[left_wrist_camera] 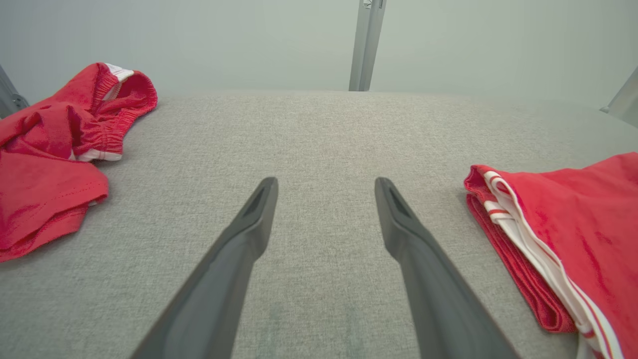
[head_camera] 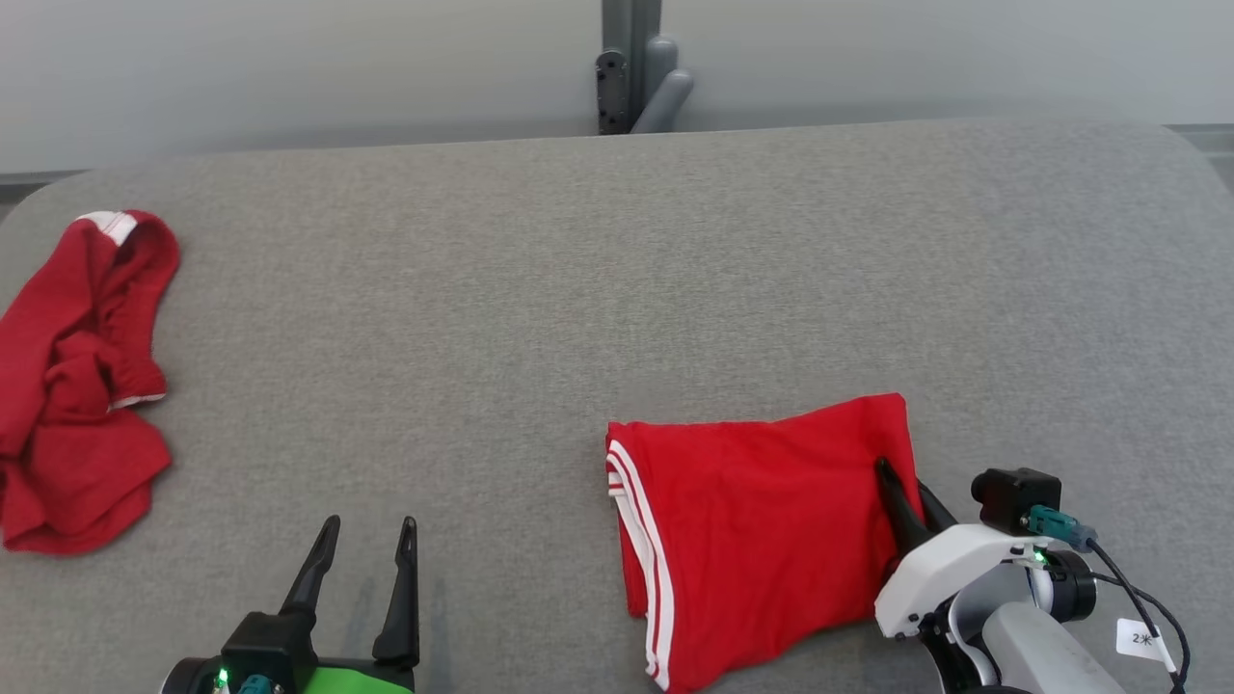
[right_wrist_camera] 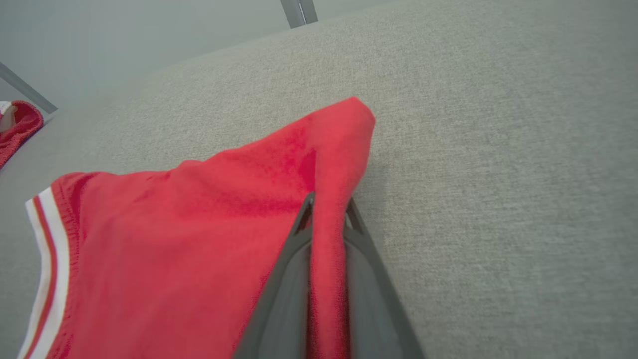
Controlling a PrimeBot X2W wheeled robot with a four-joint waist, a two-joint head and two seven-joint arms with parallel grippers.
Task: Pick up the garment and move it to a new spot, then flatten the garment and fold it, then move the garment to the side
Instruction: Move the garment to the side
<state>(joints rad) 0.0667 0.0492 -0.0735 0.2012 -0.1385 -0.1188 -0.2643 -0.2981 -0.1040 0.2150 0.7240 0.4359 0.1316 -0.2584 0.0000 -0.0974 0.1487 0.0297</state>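
Note:
The garment is red with white stripes along its left hem and lies folded flat on the grey padded table, right of centre near the front. My right gripper is shut on the garment's right edge; in the right wrist view a ridge of the red garment is pinched between the two fingers of that gripper. My left gripper hovers open over bare table at the lower left, holding nothing. In the left wrist view the left gripper points at the table's far edge, with the garment to its right.
A second red garment lies crumpled at the table's left edge, seen also as the crumpled garment in the left wrist view. A grey post stands behind the table's far edge. Bare grey fabric stretches across the middle and back right.

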